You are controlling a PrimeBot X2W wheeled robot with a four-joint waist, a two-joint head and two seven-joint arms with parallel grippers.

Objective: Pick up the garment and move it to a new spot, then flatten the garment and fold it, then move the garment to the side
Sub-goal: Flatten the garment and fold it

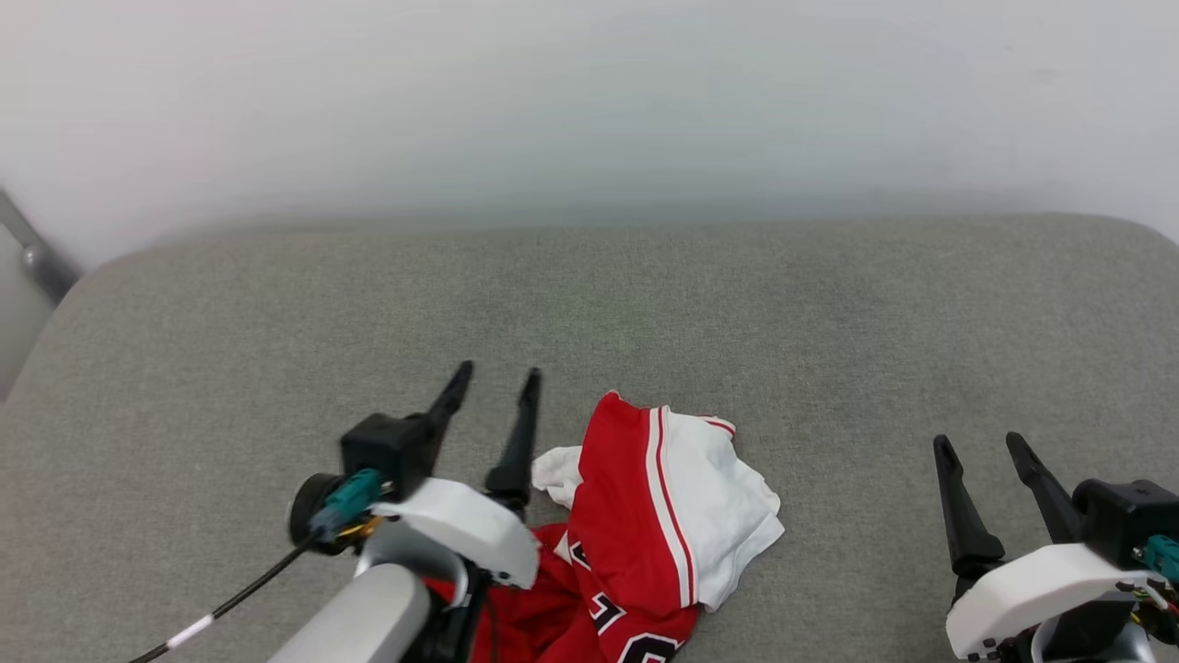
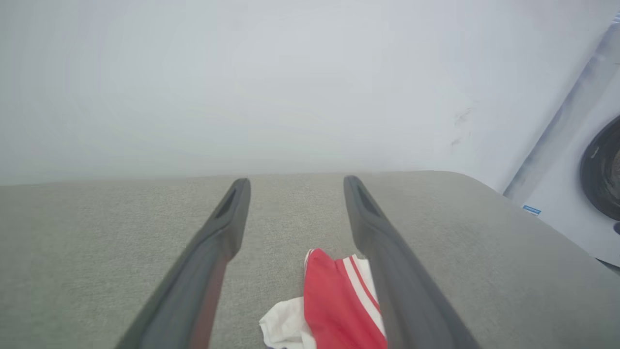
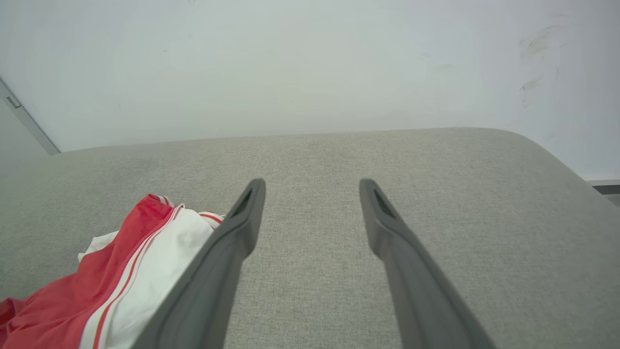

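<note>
The garment (image 1: 645,525), a red jersey with a white sleeve, red-white striped seam and black white-outlined lettering, lies crumpled on the grey cushion (image 1: 589,313) near the front edge. Its lower part runs out of the head view's bottom. My left gripper (image 1: 497,379) hovers just left of it, open, nothing between its fingers. In the left wrist view the garment (image 2: 334,305) lies below the spread fingers (image 2: 227,218). My right gripper (image 1: 981,444) stands open at the lower right, well clear of the cloth. The right wrist view has the garment (image 3: 121,271) at its lower left.
A pale wall (image 1: 589,101) rises behind the cushion. A grey metal bar (image 1: 32,249) leans at the far left. A white appliance with a dark round door (image 2: 600,169) stands past the cushion's right end. Bare cushion stretches beyond and to both sides of the garment.
</note>
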